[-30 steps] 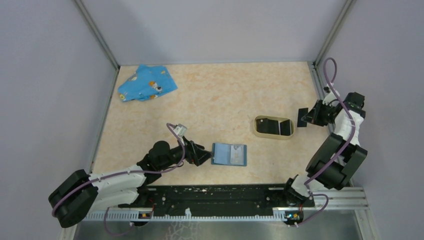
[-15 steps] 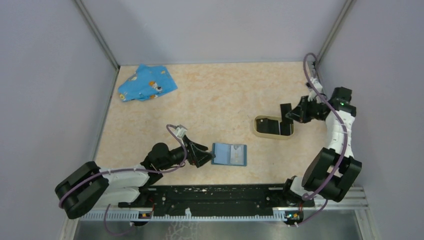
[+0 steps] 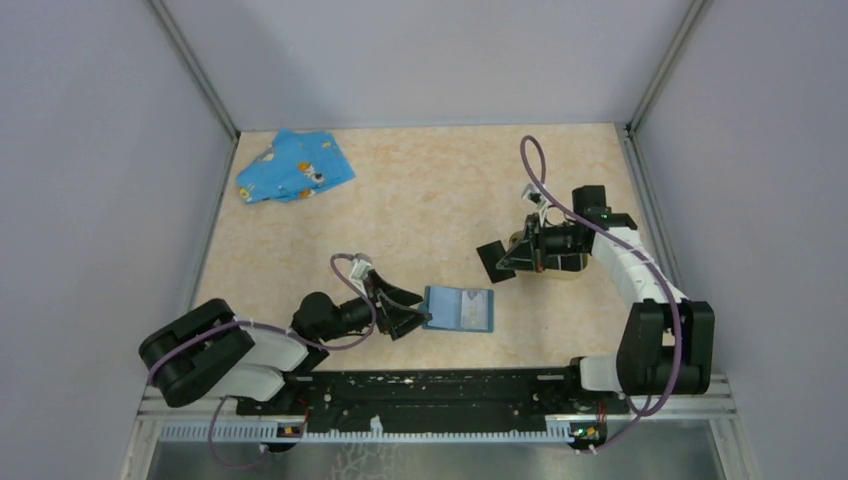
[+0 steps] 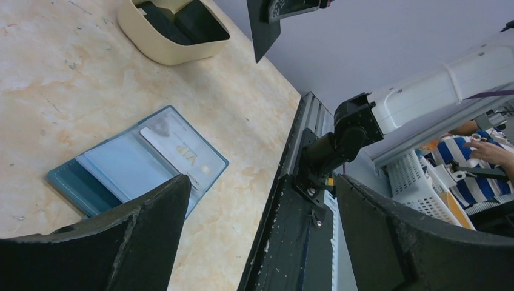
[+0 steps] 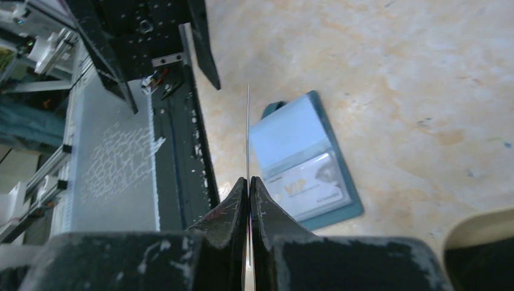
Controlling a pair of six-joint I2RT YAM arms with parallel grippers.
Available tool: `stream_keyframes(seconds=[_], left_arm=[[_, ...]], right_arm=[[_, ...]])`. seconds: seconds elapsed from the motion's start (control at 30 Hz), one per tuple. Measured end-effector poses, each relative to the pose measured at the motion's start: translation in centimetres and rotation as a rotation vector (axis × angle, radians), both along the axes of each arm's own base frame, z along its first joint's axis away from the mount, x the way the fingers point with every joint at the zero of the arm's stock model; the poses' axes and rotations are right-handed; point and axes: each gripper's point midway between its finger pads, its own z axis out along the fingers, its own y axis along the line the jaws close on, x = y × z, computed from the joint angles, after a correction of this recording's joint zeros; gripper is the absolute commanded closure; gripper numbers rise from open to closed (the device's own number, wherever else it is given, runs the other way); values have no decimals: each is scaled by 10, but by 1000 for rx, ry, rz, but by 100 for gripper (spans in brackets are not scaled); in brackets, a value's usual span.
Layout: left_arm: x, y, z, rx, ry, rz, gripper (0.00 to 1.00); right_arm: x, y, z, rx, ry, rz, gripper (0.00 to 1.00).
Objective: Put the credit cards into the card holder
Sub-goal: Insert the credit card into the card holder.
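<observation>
Top external view: on the table (image 3: 430, 190), the right arm (image 3: 625, 265) has swung in from the right-hand wall and now reaches across the tan tray of dark cards, which sits right of centre, partly hidden under that arm. The blue cloth (image 3: 295, 167) lies untouched in the far left corner. The blue case (image 3: 458, 308) lies open near the front edge with one pale card (image 4: 179, 148) in it. The left pincer (image 3: 412, 311) stays wide open and empty just beside the case. The right pincer (image 5: 249, 182) is clamped on a dark card (image 3: 495, 262), held past the tray's left end. That card likely needs bringing over to the blue case and putting in it.
</observation>
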Motion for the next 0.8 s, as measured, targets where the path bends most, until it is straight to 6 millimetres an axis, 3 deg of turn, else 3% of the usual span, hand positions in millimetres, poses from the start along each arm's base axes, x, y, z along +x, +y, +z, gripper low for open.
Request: stream_keyframes(seconds=[0.17,0.4,0.57,0.8], left_arm=[[0,-7,-2,-26,12,-27,14],[5,-23,-35,37,118,-50,19],[11,-49,-22,4,87,-87,21],[21,-83,-12,-29,55,-127,39]], right_arm=[[-21,16,-7,46,26,82,100],[-25,23,-2,94,10,115,100],[-31,30,-4,114,25,141,100],[-37,41,-6,124,42,179,100]])
